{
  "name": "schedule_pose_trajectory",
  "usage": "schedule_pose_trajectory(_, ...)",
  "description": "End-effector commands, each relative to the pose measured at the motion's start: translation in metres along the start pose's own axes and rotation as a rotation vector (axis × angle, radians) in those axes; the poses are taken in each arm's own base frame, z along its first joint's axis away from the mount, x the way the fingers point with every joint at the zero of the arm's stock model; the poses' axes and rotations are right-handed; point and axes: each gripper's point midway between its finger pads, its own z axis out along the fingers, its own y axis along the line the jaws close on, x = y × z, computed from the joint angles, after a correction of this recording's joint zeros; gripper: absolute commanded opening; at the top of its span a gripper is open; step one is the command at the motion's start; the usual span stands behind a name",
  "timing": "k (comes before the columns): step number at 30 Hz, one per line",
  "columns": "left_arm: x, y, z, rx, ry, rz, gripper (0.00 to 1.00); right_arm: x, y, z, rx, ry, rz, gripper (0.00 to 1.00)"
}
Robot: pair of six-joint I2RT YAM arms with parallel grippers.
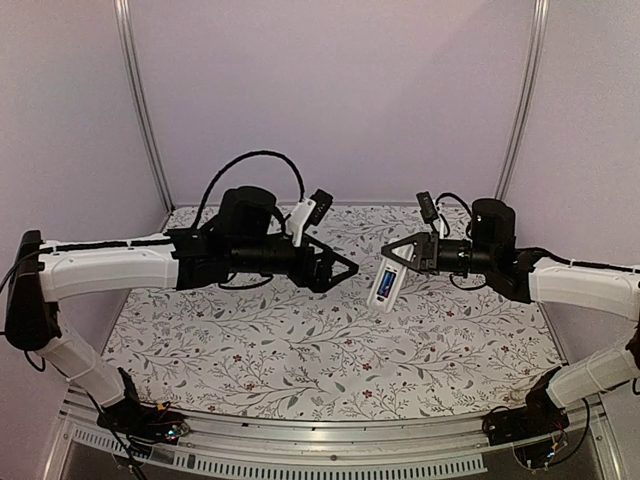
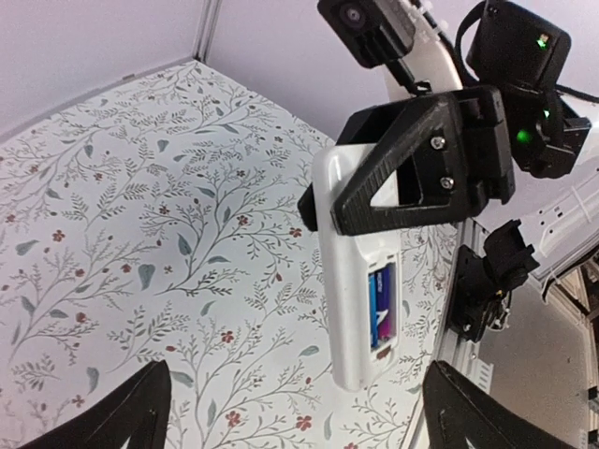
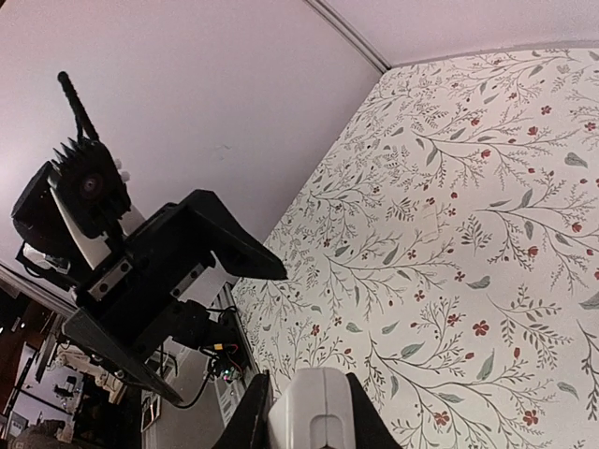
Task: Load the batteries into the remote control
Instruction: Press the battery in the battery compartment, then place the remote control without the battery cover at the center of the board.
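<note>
My right gripper (image 1: 395,262) is shut on the upper end of the white remote control (image 1: 384,284) and holds it above the table, tilted, with its bay side towards my left gripper. In the left wrist view the remote (image 2: 348,290) hangs below the right gripper's black fingers (image 2: 421,164). Its open bay holds a bright blue battery (image 2: 377,309) with a darker piece beside it; I cannot tell if that is the black battery. My left gripper (image 1: 340,268) is open and empty, a short way from the remote. The right wrist view shows the remote's end (image 3: 318,412) between the fingers.
The table has a floral-patterned cover (image 1: 300,350). Pale walls with metal corner posts (image 1: 140,100) enclose the back and sides. A metal rail (image 1: 330,440) runs along the near edge by the arm bases. No loose battery shows on the cover.
</note>
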Motion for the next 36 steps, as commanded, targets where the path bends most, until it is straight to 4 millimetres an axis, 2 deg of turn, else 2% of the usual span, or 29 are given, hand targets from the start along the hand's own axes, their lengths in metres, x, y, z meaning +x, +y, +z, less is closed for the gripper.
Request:
schedule_pose_trajectory(1, 0.000, 0.058, -0.027, -0.200, 0.086, 0.095, 0.95, 0.004, -0.032, -0.011, 0.060, -0.004, 0.072, 0.00)
schedule_pose_trajectory(2, 0.001, 0.081, -0.033, -0.256, 0.113, 0.087, 0.93, 0.005, -0.039, -0.012, 0.073, 0.002, 0.087, 0.00)
schedule_pose_trajectory(4, 0.004, 0.112, -0.042, -0.342, 0.145, 0.057, 0.88, 0.012, -0.053, -0.010, 0.098, 0.020, 0.122, 0.00)
schedule_pose_trajectory(5, 0.005, 0.121, -0.044, -0.353, 0.149, 0.039, 0.86, 0.016, -0.060, -0.008, 0.112, 0.030, 0.134, 0.00)
schedule_pose_trajectory(8, 0.011, 0.123, -0.040, -0.344, 0.151, 0.023, 0.84, 0.029, -0.080, 0.000, 0.146, 0.058, 0.171, 0.00)
schedule_pose_trajectory(11, 0.024, 0.138, -0.035, -0.409, 0.161, -0.029, 0.85, 0.039, -0.097, 0.012, 0.185, 0.060, 0.207, 0.01)
schedule_pose_trajectory(14, 0.037, 0.168, -0.035, -0.538, 0.180, -0.065, 0.89, 0.049, -0.109, 0.030, 0.200, 0.065, 0.236, 0.04)
schedule_pose_trajectory(18, 0.053, 0.218, -0.047, -0.721, 0.251, -0.099, 0.88, 0.061, -0.122, 0.054, 0.203, 0.069, 0.260, 0.11)
schedule_pose_trajectory(24, 0.063, 0.268, -0.057, -0.779, 0.266, -0.214, 0.74, 0.077, -0.152, 0.077, 0.209, 0.033, 0.336, 0.14)
schedule_pose_trajectory(27, 0.069, 0.287, -0.058, -0.797, 0.269, -0.245, 0.74, 0.084, -0.160, 0.077, 0.220, 0.016, 0.354, 0.19)
schedule_pose_trajectory(29, 0.071, 0.296, -0.058, -0.806, 0.274, -0.256, 0.74, 0.089, -0.164, 0.075, 0.225, 0.007, 0.367, 0.28)
schedule_pose_trajectory(36, 0.076, 0.314, -0.057, -0.815, 0.275, -0.278, 0.75, 0.106, -0.166, 0.054, 0.258, 0.003, 0.356, 0.52)
